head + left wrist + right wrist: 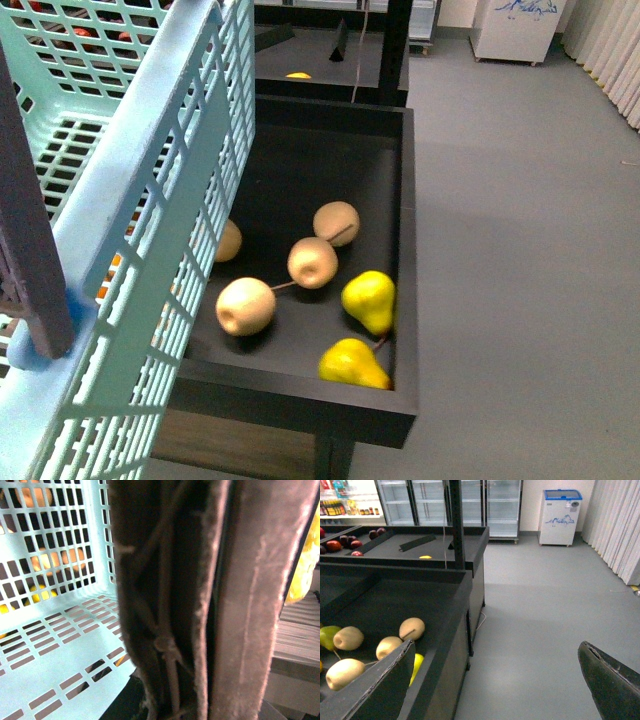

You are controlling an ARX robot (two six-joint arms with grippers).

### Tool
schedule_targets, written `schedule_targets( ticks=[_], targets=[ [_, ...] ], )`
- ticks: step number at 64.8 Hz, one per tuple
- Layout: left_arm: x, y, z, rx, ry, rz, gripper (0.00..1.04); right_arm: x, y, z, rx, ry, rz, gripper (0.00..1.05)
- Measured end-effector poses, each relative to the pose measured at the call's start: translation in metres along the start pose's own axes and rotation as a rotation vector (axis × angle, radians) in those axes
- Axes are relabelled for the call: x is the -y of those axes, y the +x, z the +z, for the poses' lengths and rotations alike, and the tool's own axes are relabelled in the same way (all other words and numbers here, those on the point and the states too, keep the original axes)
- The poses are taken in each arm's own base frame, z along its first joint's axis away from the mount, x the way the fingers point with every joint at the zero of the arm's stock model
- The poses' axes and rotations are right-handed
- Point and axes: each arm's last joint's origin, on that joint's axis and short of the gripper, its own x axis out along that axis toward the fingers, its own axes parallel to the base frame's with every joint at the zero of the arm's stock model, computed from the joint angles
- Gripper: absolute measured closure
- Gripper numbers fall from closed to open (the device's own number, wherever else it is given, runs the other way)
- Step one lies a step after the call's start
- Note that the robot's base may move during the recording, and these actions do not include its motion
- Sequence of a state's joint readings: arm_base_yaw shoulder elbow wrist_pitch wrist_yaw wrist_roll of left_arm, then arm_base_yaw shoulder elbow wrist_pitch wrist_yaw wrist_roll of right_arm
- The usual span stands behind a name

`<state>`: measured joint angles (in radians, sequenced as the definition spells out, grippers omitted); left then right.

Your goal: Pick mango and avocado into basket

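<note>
The light turquoise basket (150, 200) hangs tilted at the near left of the front view, in front of the black fruit bin. Its brown handle (30, 250) runs down the left edge. In the left wrist view that handle (200, 605) fills the middle, with my left gripper (186, 680) shut on it and the basket floor (50, 645) bare beside it. My right gripper (497, 650) is open over the grey floor, nothing between its dark fingers (612, 685). I cannot make out the mango or the avocado in any view.
A black bin (405, 250) holds tan round fruits (245, 305) and yellow pears (369, 300). Orange round fruits (50, 560) show through the basket's lattice. A farther bin (470, 532) holds a small yellow fruit (425, 557) and dark red fruits (350, 542). Open grey floor (520, 250) lies right.
</note>
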<state>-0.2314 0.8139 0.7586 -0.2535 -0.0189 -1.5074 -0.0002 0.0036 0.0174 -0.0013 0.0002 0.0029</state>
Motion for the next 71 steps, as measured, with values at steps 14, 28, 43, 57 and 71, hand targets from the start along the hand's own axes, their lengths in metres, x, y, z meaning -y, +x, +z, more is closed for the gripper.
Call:
schedule_targets(
  ticks=[14,28,43,57,71],
  targets=[
    [0.0,-0.0001,-0.0001,-0.002,0.0,0.0,0.89,0.0,0.0,0.0,0.0,0.0,0.0,0.09],
    [-0.0001,0.0,0.0,0.0,0.0,0.001,0.89,0.0,0.0,0.0,0.0,0.0,-0.002,0.09],
    [0.0,-0.0001,-0.0001,-0.003,0.0,0.0,0.89,-0.0001,0.0,0.0,0.0,0.0,0.003,0.09],
    [0.0,-0.0001,0.0,0.0,0.001,0.0,0.89,0.0,0.0,0.0,0.0,0.0,-0.001,0.09],
    [0.0001,-0.0002,0.0,0.0,0.001,0.0,0.89,0.0,0.0,0.0001,0.001,0.0,-0.002,0.09]
  ],
)
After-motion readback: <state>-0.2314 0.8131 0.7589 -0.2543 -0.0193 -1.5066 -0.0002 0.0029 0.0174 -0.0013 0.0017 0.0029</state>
